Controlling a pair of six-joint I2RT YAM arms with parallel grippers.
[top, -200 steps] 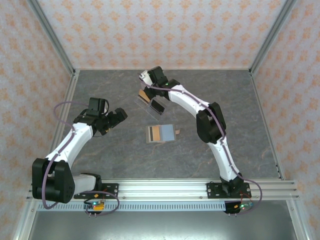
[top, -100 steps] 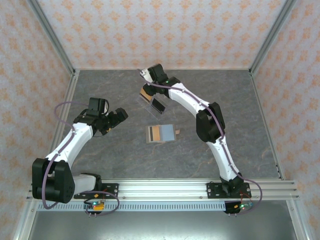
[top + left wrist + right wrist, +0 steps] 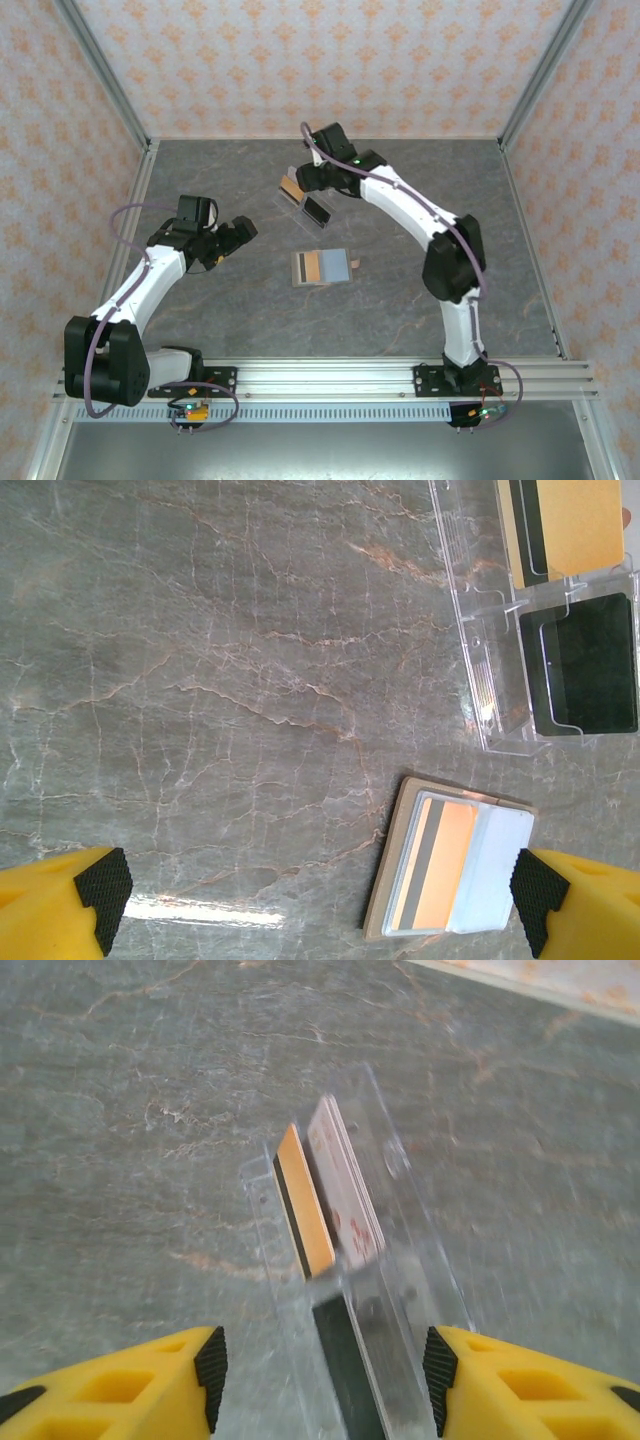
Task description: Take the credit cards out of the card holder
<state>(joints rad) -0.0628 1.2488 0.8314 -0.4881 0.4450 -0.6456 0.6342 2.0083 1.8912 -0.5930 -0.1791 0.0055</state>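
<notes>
The clear card holder [image 3: 303,200] lies toward the back of the table, with a tan credit card [image 3: 290,188] and a black card [image 3: 318,211] in its slots. My right gripper [image 3: 308,178] hovers over it, open. In the right wrist view the holder [image 3: 400,1250] runs between the fingers of the right gripper [image 3: 322,1375], untouched, with the tan card [image 3: 305,1200] and a white card [image 3: 345,1175] upright in it. An open card wallet lies mid-table. My left gripper [image 3: 235,235] is open and empty; its wrist view shows the wallet [image 3: 450,865] and the holder [image 3: 500,630].
Grey marble tabletop [image 3: 230,300] inside patterned walls. Metal frame rails run along the left side [image 3: 135,215], the right side and the front edge [image 3: 330,375]. Bare tabletop lies to the right of the wallet.
My right gripper has gone from shut to open above the holder and shifted slightly right, its elbow swinging right. The tan card stays in the holder. The left arm has not moved.
</notes>
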